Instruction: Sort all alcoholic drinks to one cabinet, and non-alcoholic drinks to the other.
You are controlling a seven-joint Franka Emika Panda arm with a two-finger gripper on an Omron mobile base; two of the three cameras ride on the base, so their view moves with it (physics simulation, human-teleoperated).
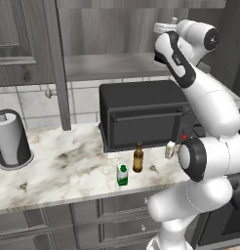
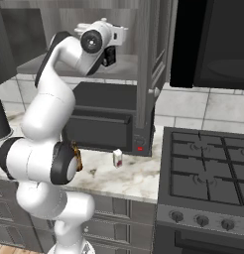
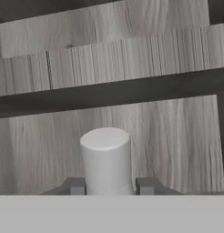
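The gripper (image 3: 108,186) is raised inside the open upper cabinet (image 1: 117,29) above the black toaster oven (image 1: 141,114), its two fingertips (image 3: 76,185) clamped on either side of a white cylinder (image 3: 106,159) in front of the cabinet's grey wood back wall. On the marble worktop (image 1: 58,166) before the oven stands the slim brown beer bottle (image 1: 138,157), upright, with a small green-and-white container (image 1: 122,174) just beside it and a small white carton (image 1: 170,149) near the oven's front corner.

You're in a home kitchen: a marble bench (image 1: 68,171) over grey drawers, a black toaster oven (image 1: 141,114), a gas stove (image 2: 206,171), tiled backsplash (image 1: 31,105), wood-grain wall cabinets (image 1: 19,39), and a paper-towel roll (image 1: 10,139).
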